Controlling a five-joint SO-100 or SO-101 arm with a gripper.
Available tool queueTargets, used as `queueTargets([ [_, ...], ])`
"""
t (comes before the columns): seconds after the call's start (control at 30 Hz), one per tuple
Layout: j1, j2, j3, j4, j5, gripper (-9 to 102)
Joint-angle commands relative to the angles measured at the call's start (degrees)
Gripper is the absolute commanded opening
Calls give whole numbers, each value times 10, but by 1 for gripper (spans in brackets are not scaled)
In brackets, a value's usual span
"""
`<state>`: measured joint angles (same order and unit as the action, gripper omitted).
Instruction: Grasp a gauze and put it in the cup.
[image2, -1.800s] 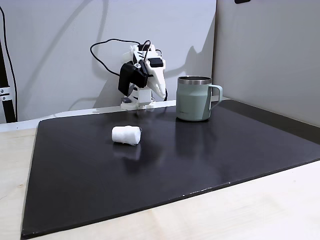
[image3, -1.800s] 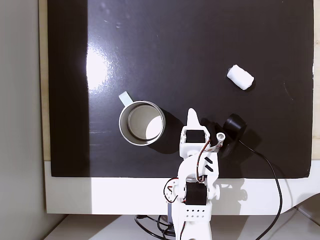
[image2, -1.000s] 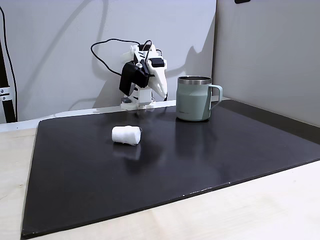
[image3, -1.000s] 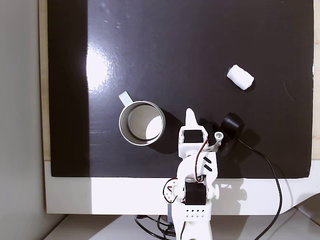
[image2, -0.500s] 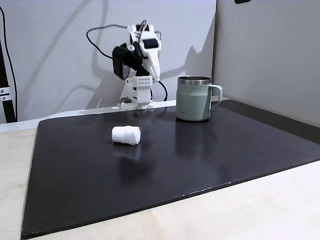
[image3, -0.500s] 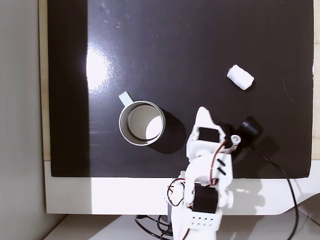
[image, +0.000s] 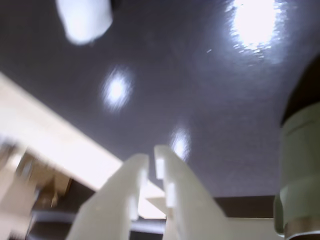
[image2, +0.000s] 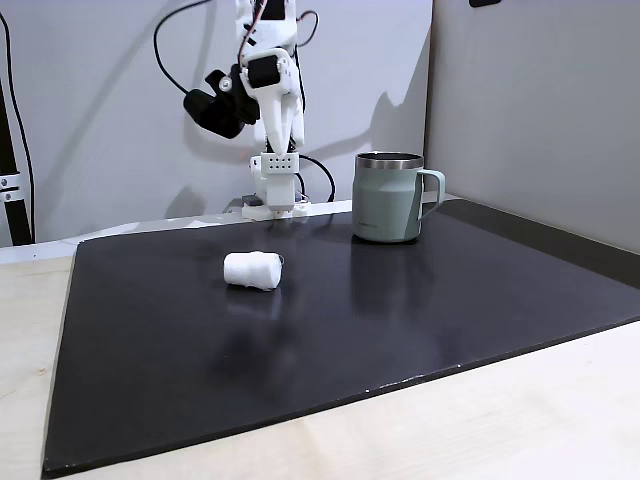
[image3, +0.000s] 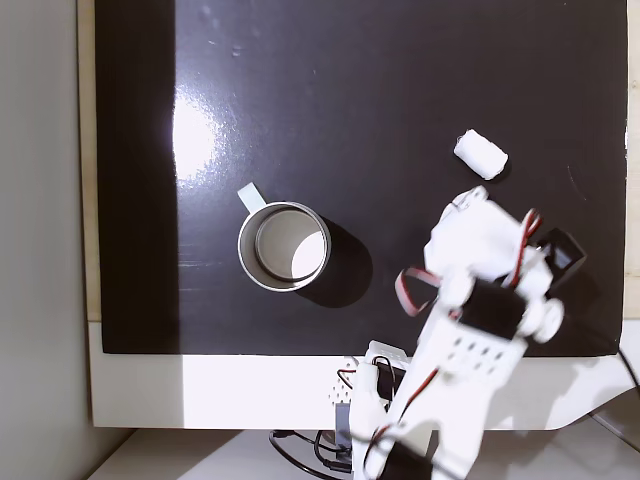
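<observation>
the small white roll of gauze (image2: 252, 270) lies on its side left of centre on the black mat (image2: 400, 310), well apart from the sage-green steel-rimmed cup (image2: 388, 197). the white two-finger gripper (image: 151, 159), raised high, is closed on nothing.

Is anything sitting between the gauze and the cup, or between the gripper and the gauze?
Nothing visible. In a fixed view, bare black mat lies between the gauze and the cup. The gripper hangs above the mat near the gauze, with nothing between them.
</observation>
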<state>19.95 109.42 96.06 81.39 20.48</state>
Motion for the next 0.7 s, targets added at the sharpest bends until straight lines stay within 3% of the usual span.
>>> queueTargets([
  [0.0, 16, -98, -149, 81, 5, 0],
  [0.1, 40, -166, -221, 119, 10, 0],
  [0.43, 82, -284, -338, 127, -17, 0],
  [0.67, 84, -417, -495, 156, -40, 20],
])
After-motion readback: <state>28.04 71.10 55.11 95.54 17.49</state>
